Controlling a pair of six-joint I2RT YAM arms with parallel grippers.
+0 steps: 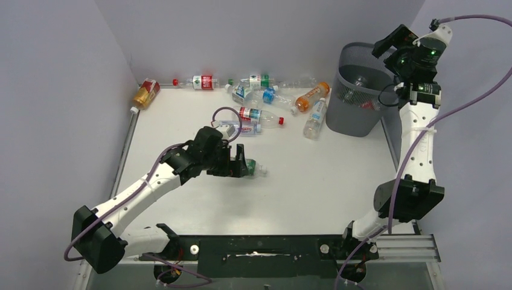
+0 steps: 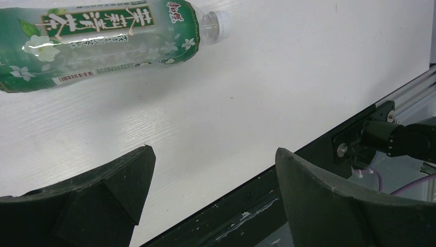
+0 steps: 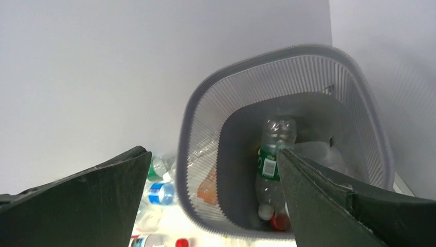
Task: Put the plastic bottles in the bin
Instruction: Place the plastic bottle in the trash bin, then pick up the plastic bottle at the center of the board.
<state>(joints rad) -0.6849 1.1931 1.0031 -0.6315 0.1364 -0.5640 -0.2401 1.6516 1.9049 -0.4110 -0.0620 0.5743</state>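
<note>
A green plastic bottle (image 1: 255, 170) (image 2: 103, 36) lies on its side on the white table. My left gripper (image 1: 239, 164) (image 2: 213, 152) is open just short of it, with nothing between its fingers. Several more plastic bottles lie along the back: an amber one (image 1: 145, 93), a red-labelled one (image 1: 202, 81), an orange one (image 1: 312, 96) and a red-labelled clear one (image 1: 259, 115). The dark mesh bin (image 1: 353, 115) (image 3: 185, 134) stands at the back right. My right gripper (image 1: 391, 42) (image 3: 212, 151) hangs open and empty above it. A clear green-labelled bottle (image 3: 272, 159) lies inside the bin.
Grey walls close in the back and both sides. A clear bottle (image 1: 315, 118) lies against the bin's left side. The black base rail (image 1: 259, 248) (image 2: 247, 206) runs along the table's near edge.
</note>
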